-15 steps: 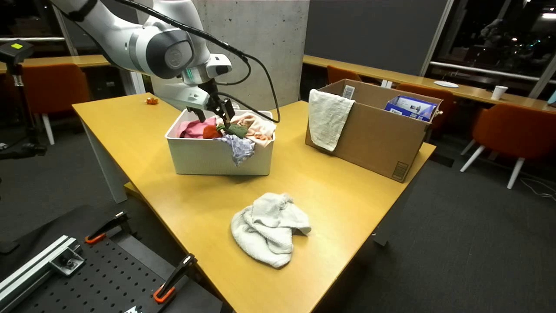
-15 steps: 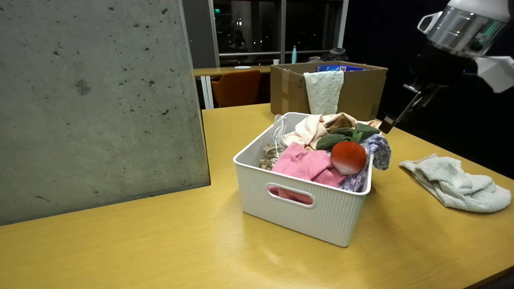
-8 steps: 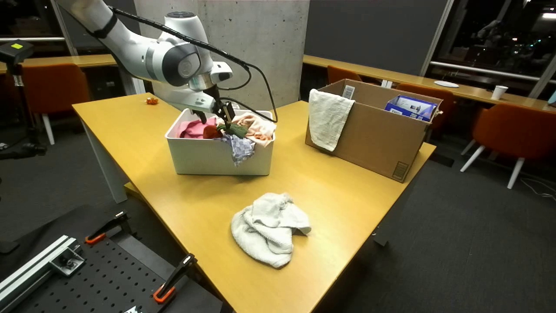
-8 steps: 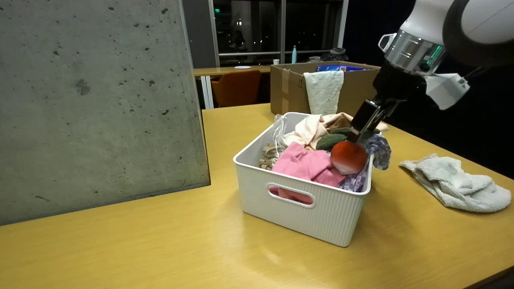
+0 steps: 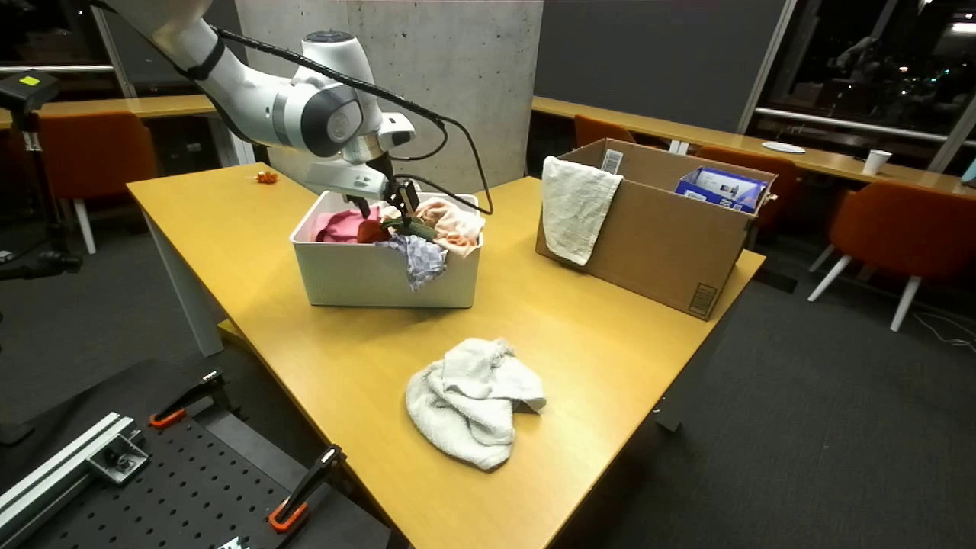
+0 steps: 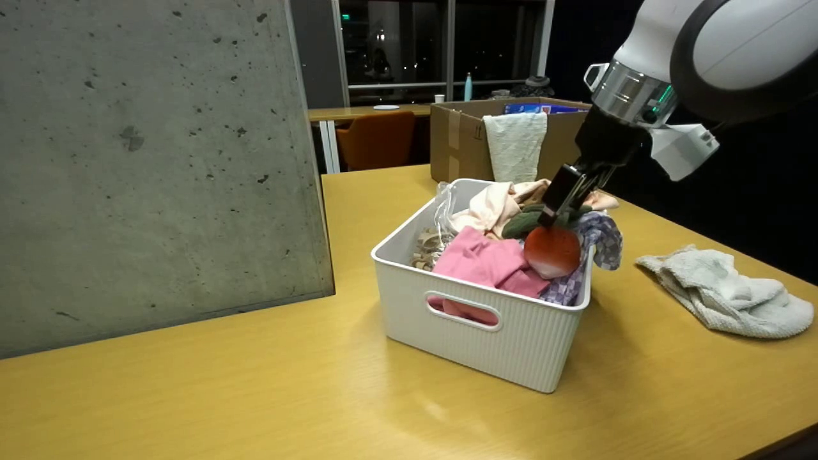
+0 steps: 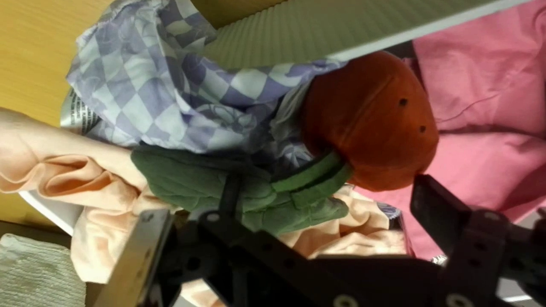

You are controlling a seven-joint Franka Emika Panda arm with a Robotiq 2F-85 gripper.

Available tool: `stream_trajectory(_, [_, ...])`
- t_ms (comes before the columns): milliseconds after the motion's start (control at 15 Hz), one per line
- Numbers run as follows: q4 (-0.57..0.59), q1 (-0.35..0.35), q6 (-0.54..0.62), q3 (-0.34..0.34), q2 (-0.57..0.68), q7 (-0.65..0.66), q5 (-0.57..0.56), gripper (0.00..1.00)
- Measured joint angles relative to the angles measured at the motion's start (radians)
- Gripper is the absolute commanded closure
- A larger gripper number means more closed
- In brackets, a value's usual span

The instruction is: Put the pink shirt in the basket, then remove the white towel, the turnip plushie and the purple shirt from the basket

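Three of the four task items lay in the basket [image 5: 366, 274], below and around the jaws: the turnip plushie [image 6: 553, 252], the purple shirt [image 7: 179, 94] and the pink shirt [image 6: 482, 259]. The white towel [image 5: 476, 400] lay on the surface [image 5: 579, 328] outside, well apart from the jaws. The jaws stood wide apart and gripped nothing; in the wrist view the stalks [image 7: 309, 172] of the turnip plushie crossed the gap between them, with its red body [image 7: 371, 121] just ahead. Closure at this position was liable to pinch only these stalks, so the turnip plushie could slip or swing during lifting. The purple shirt lay directly beside the stalks and the peach cloth [image 5: 455, 221] beneath; if set too deep, the jaws could catch either and drag it along. Relative to one second earlier, in an exterior view, the jaws had moved from beside the leaves [image 6: 521, 225] to directly over them; their opening was unchanged, and the turnip plushie appeared marginally shifted.
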Motion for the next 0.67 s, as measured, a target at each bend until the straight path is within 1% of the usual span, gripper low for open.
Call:
stream_trajectory(200, [-0.004, 0.004, 0.000, 0.000, 0.000, 0.008, -0.020, 0.00])
stream_trajectory(267, [-0.005, 0.004, 0.000, -0.001, 0.000, 0.009, -0.021, 0.18])
stream_trajectory(333, [-0.007, 0.003, 0.000, -0.002, 0.000, 0.009, -0.021, 0.28])
stream_trajectory(467, [-0.011, 0.002, 0.000, -0.009, 0.001, 0.009, -0.022, 0.42])
stream_trajectory(533, [-0.013, 0.001, 0.000, -0.011, 0.002, 0.009, -0.022, 0.51])
stream_trajectory(667, [-0.017, 0.000, 0.000, -0.015, 0.002, 0.009, -0.024, 0.66])
